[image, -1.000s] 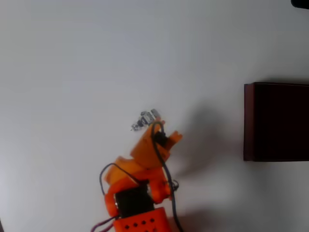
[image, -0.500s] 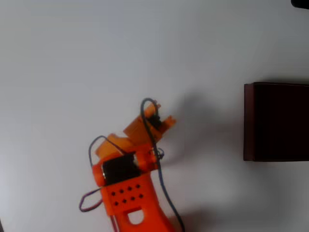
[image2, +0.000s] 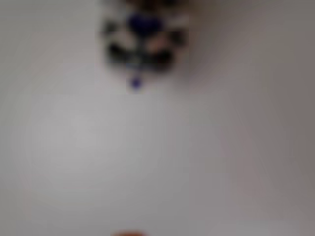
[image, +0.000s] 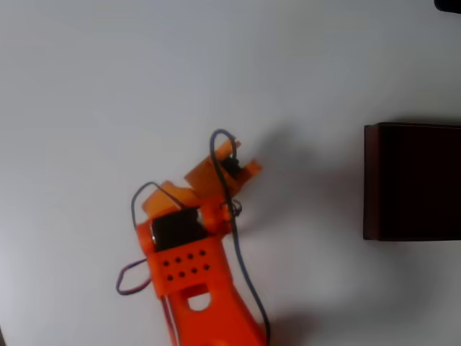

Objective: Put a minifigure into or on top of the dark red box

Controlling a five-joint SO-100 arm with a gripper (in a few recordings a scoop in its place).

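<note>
Orange arm (image: 191, 259), black motor block, dark cable, 8 holes.

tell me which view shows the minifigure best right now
The wrist view: the minifigure appears at the top of the picture on the white table, though blurred. In the overhead view the orange arm covers its spot.

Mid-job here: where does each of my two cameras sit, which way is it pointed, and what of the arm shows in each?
Overhead view: fixed above the white table, looking straight down; shows the orange arm, its hand, and the dark red box at the right edge.
Wrist view: rides on the arm, close to the table, aimed at the blurred minifigure; an orange sliver at the bottom edge.
Shared: the white tabletop.
</note>
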